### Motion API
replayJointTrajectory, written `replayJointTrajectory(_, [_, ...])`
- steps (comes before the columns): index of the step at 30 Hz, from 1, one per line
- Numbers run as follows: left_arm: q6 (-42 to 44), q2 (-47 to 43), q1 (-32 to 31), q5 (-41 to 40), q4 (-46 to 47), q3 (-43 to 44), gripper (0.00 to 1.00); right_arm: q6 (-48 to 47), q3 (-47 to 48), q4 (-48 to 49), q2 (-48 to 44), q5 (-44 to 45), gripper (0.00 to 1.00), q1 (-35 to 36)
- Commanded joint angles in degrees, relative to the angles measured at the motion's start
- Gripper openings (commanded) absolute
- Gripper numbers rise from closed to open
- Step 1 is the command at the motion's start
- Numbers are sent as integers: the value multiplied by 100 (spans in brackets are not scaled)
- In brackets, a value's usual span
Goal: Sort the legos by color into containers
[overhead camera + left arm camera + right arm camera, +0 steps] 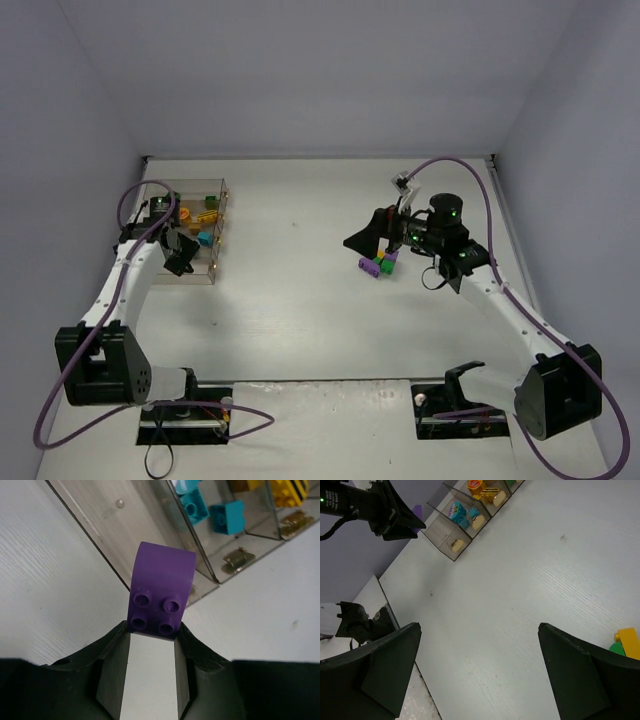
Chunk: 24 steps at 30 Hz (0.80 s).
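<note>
My left gripper [152, 629] is shut on a purple brick [161, 587] with a rounded top. It holds the brick just above the near end compartment of the clear container [125, 535], which looks bare. The adjoining compartments hold teal bricks [227, 516] and yellow ones [285, 492]. In the top view the left gripper [183, 262] hangs at the container's [218, 268] near end. My right gripper [479, 630] is open and empty above bare table. Beside it lie a yellow brick [629, 642] and a green one [617, 649]. In the top view the right gripper [368, 240] is over a loose cluster of purple, green and yellow bricks [378, 265].
The container also shows far off in the right wrist view [451, 550], with the left arm [375, 507] above it. White walls close in the table at the back and sides. Purple cables loop off both arms.
</note>
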Motion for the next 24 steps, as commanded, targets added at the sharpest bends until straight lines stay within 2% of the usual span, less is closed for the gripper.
replayJointTrajectory(1, [-429,349,236,-30,-97,216,19,-25,-30,292,-284,-32,100,-75])
replayJointTrajectory(5, [-543,614,307,129,9,242,20,-25,-144,204,-442,-14,100,-92])
replayJointTrajectory(7, [-570,693,342,173,79,234,31,-7,-179,177,-512,-5,100,-101])
replayJointTrajectory(10, [-552,772,386,217,167,251,38,2,-241,142,-592,65,100,-110])
replayJointTrajectory(11, [-544,807,403,208,184,286,43,-7,-258,133,-627,83,100,-119])
replayJointTrajectory(14, [-535,904,465,226,158,330,52,2,-294,107,-653,126,100,-145])
replayJointTrajectory(19, [-438,931,491,234,158,383,53,2,-276,37,-636,381,100,-163])
replayJointTrajectory(22, [-123,799,482,340,228,471,53,28,-215,-260,-592,1188,98,-180])
replayJointTrajectory(24, [376,633,474,506,351,567,53,72,-136,-524,-478,2011,93,-198])
